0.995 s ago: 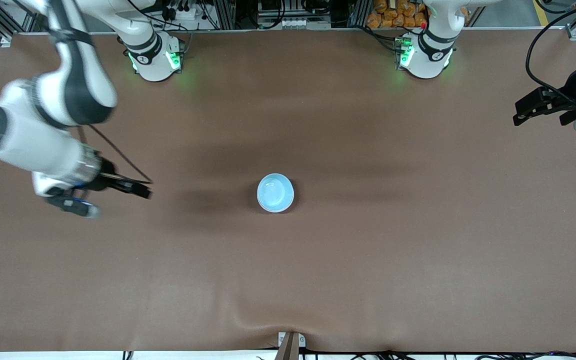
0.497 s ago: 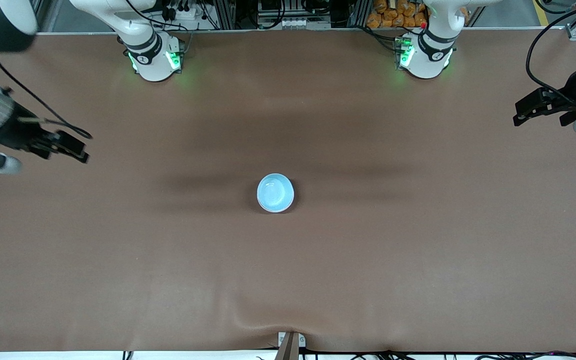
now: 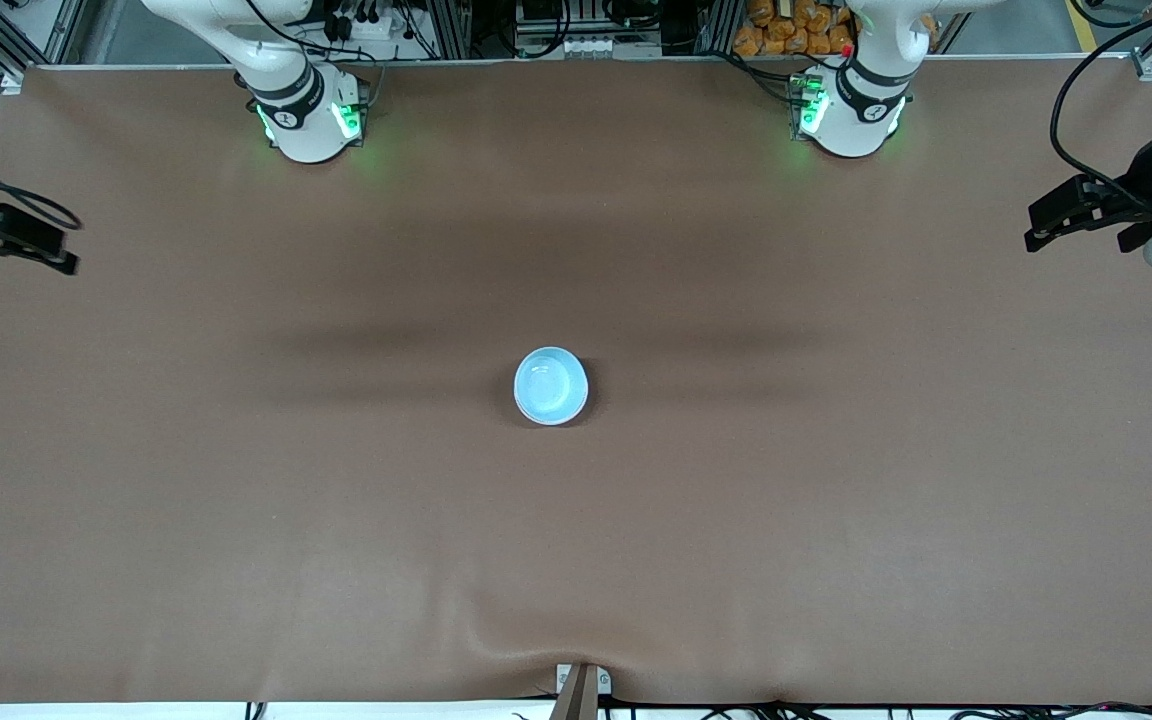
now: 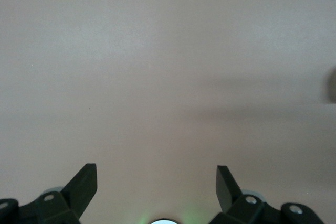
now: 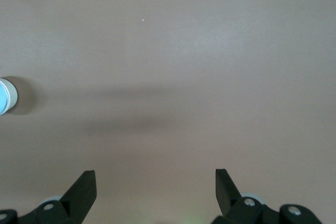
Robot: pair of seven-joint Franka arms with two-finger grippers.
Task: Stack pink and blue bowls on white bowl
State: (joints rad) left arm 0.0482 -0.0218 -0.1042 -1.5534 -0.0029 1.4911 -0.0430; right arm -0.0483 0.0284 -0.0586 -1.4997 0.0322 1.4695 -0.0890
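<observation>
Writing or labels cannot be read anywhere on the bowls or the bench. Atop the white bowl, the blue bowl shows, glossy and pale sky blue, upright at the middle of the brown bench; whether the pink bowl sits under it too cannot be told. Left claw hangs over the left arm's end, fingers apart and empty. Right claw hangs over the right arm's end, fingers likewise apart, holding nothing.

I see even overhead light on the table, soft banded shadows across its middle, and hazy, washed-out wrist views.
</observation>
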